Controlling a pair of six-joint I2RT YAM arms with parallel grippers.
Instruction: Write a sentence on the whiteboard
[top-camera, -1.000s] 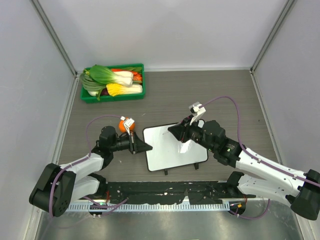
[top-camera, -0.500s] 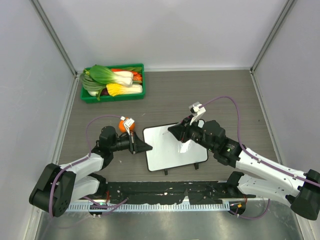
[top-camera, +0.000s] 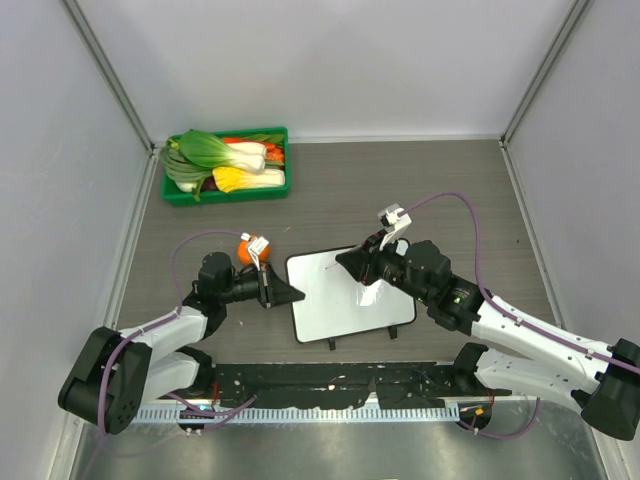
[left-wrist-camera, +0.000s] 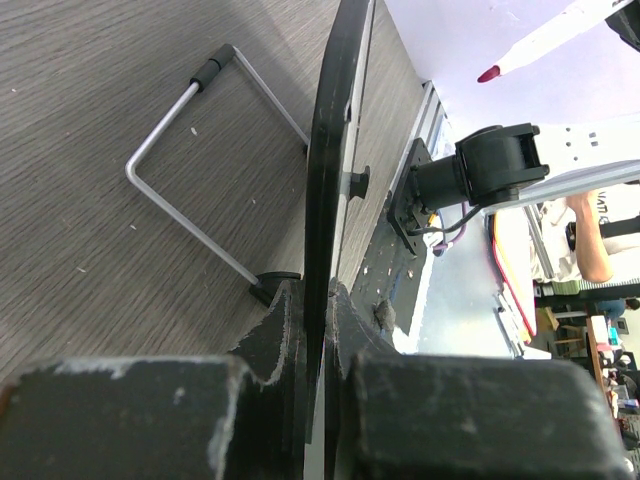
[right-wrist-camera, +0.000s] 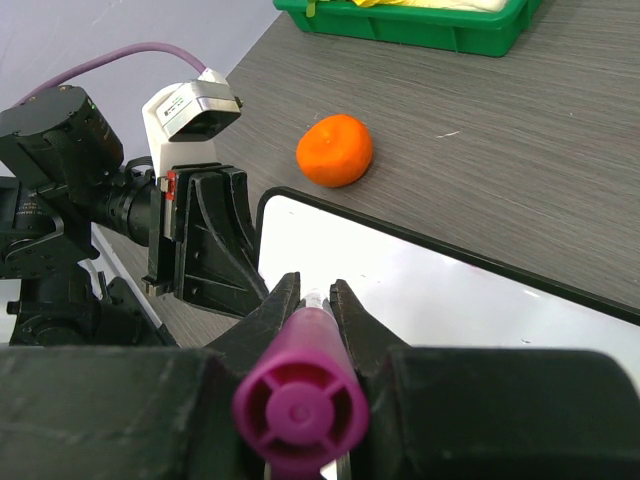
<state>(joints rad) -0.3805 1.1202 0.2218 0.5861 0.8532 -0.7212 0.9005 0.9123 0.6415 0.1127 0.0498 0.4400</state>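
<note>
Grey tabletop (top-camera: 450, 190) is bearing the whiteboard (top-camera: 340, 300); left gripper (top-camera: 296, 294) is pinching its left edge, right gripper (right-wrist-camera: 313, 297) is squeezing a marker (right-wrist-camera: 298, 405) above it; hard pressing risks prying it loose.

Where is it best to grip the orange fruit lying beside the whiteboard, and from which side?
Probably across its widest middle, from straight above: the orange is round, slightly flattened, resting free on the table, while the whiteboard lies close beside it.
</note>
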